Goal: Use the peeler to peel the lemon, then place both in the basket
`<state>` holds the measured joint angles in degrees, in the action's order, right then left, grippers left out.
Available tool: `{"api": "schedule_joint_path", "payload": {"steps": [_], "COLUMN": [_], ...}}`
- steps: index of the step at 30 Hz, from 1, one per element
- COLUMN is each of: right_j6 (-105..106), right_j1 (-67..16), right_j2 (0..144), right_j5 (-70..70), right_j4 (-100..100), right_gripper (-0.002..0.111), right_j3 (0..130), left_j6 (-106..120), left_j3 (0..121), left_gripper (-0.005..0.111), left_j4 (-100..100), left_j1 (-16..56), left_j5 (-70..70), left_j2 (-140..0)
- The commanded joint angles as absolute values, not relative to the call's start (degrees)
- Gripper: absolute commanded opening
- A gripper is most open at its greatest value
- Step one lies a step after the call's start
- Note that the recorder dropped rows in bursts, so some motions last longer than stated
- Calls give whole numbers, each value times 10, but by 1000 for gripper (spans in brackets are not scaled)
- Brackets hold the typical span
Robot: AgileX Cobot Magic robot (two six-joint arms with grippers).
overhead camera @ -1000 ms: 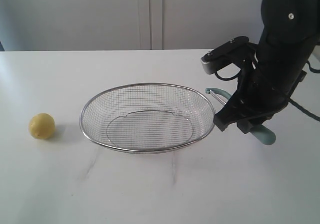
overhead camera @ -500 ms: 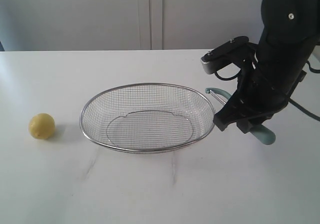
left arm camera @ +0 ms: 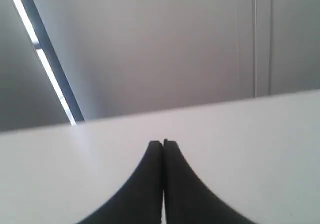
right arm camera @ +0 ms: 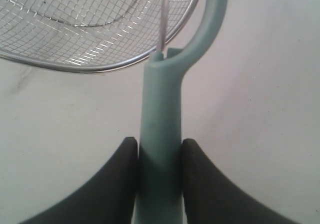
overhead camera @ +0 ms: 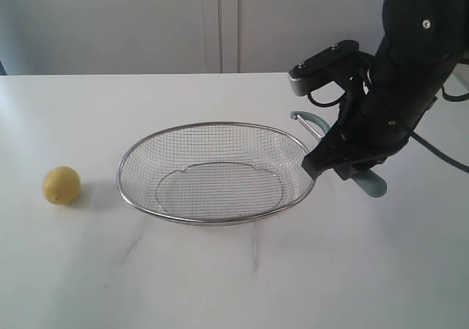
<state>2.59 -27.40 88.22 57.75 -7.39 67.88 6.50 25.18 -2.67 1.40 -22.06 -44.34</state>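
The yellow lemon (overhead camera: 61, 185) rests on the white table, well to the left of the wire mesh basket (overhead camera: 217, 172). My right gripper (overhead camera: 344, 169) is shut on the teal-green handle of the peeler (overhead camera: 370, 185), just off the basket's right rim. In the right wrist view the peeler (right arm camera: 162, 124) stands between the two black fingers, its looped head and thin blade reaching over the basket rim (right arm camera: 100, 67). My right gripper (right arm camera: 160, 146) clamps the handle from both sides. My left gripper (left arm camera: 163, 143) is shut with nothing in it, above bare table; it does not appear in the exterior view.
The white table (overhead camera: 234, 270) runs from a pale wall at the back to the front of the exterior view. The right arm's black body (overhead camera: 410, 50) towers over the table's right side, with a cable trailing to the right edge.
My right gripper has carried the peeler a little left and back, toward the basket's right rim. The lemon and basket have not moved.
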Motion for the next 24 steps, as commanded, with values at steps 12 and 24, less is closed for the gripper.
{"api": "schedule_joint_path", "payload": {"steps": [12, 24], "right_j6": [28, 28], "right_j1": [-271, -271], "right_j2": [877, 877], "right_j5": [570, 570], "right_j4": [-73, -73], "right_gripper": [0, 0], "right_j3": [678, 678], "left_j6": [9, 22], "left_j3": [498, 504], "left_gripper": [0, 14], "left_j4": [-104, -244], "left_j1": [14, 14], "left_j5": [218, 157], "left_j2": [-761, -881]}}
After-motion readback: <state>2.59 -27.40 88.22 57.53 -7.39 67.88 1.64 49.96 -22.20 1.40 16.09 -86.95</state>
